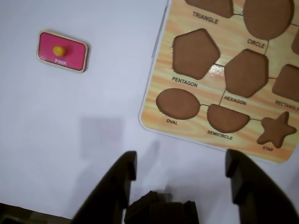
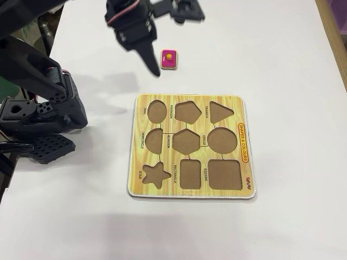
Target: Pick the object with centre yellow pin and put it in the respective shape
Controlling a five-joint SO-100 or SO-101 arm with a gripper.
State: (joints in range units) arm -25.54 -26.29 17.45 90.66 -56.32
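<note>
The gripper [image 1: 180, 175] hangs partly open and empty above the white table [image 2: 282, 54], its fingers spread as if ready to straddle the pink piece [image 2: 169, 59], which lies flat beyond the board's [image 2: 246, 143] far edge, well apart from the rectangle cutout [image 2: 191, 174] at the near side.

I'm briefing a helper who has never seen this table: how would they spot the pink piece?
Find the yellow shape board on the white table. Off the board, beyond its oval-and-pentagon edge, lies the pink piece: a small flat rectangle with a yellow knob, the only loose piece, just beside the gripper.
</note>
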